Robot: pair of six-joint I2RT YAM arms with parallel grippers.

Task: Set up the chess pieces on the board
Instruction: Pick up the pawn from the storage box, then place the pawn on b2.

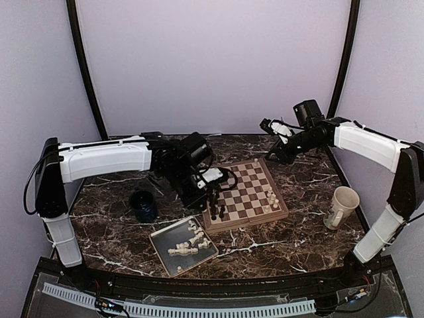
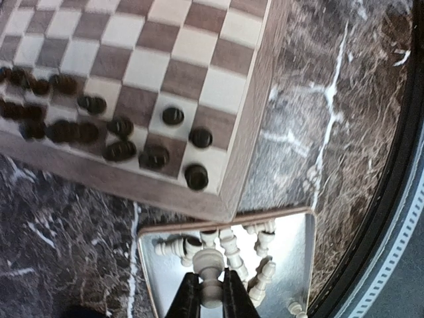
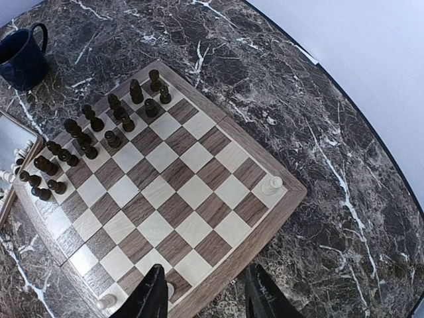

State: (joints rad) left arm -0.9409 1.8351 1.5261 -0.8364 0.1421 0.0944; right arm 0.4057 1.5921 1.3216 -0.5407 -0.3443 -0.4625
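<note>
From above, the board (image 1: 246, 192) lies in the middle of the table. The tray (image 1: 164, 244) with the loose white pieces (image 1: 189, 246) is just beside the board's near-left corner. The left gripper (image 1: 212, 193) hangs near that same corner, close to the dark pieces (image 1: 217, 211) that stand along the board's left side. A few white ones already stand on the board's right side. The right gripper (image 1: 273, 158) is raised over the far-right corner. A mug (image 1: 142, 205) stands left of the board, and a cup (image 1: 341, 209) is well apart on the right.

In the left wrist view, the fingers are pressed narrowly on a white piece lifted above the tray. This held piece (image 2: 211, 275) has its long axis along the fingers, and its wider end sticks out past the tips toward the board. I cannot tell if that end is the base or the head. The board's corner, full of dark pieces, is just ahead.

In the right wrist view, the jaws stand wide with nothing gripped. This view looks down from the white side of the board, where a corner piece (image 3: 271, 185) stands.

I think the coming move depends on this: the white side lies across the board from the tray, beyond the dark pieces. The right arm is nearer to it, but the left arm has the piece and must carry it over them.
</note>
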